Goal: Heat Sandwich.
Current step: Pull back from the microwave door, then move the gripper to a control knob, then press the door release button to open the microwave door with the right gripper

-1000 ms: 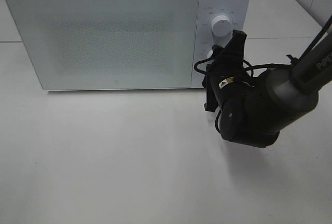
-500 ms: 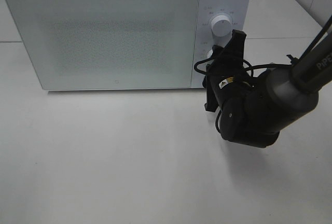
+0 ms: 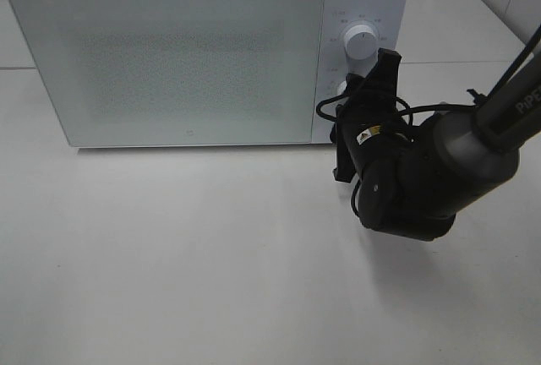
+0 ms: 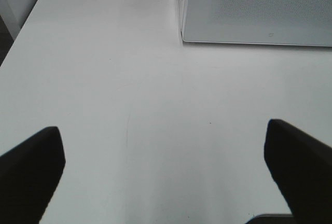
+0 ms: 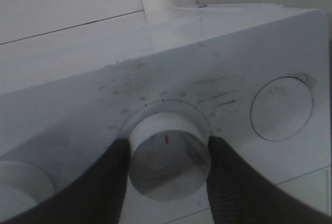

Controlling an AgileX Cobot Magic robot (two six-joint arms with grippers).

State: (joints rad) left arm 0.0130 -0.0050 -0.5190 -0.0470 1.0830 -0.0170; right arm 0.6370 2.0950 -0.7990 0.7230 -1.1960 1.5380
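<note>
**Exterior high view.** The microwave (image 3: 186,61) is filling the upper left and centre of the frame, with its frosted door (image 3: 169,65) lying shut. The right gripper (image 3: 347,93) is reaching in from the right of the frame and pressing against the control panel at the lower knob (image 3: 341,88). The upper knob (image 3: 361,42) is standing clear above it. The table (image 3: 169,255) is showing bare across the lower half. The sandwich is not showing anywhere. It is probably sitting behind the shut door, though the frosting is preventing confirmation.

**Left wrist view.** The left gripper (image 4: 166,175) is hanging over the bare table with its jaws spread wide and holding nothing. A corner of the microwave is showing beyond it, well apart.

**Right wrist view.** The right gripper's fingers (image 5: 104,182) are bearing on both sides of the lower knob, which is carrying a small red mark. The jaws are clamping it at a middling width. A round button (image 5: 281,108) is sitting beside the knob.

**Handling judgement.** The sandwich is likely light, soft and easily crushed, with filling inclined to slide. Any hold is best taken gently at the firmer crust edges, or better on whatever is supporting it.
</note>
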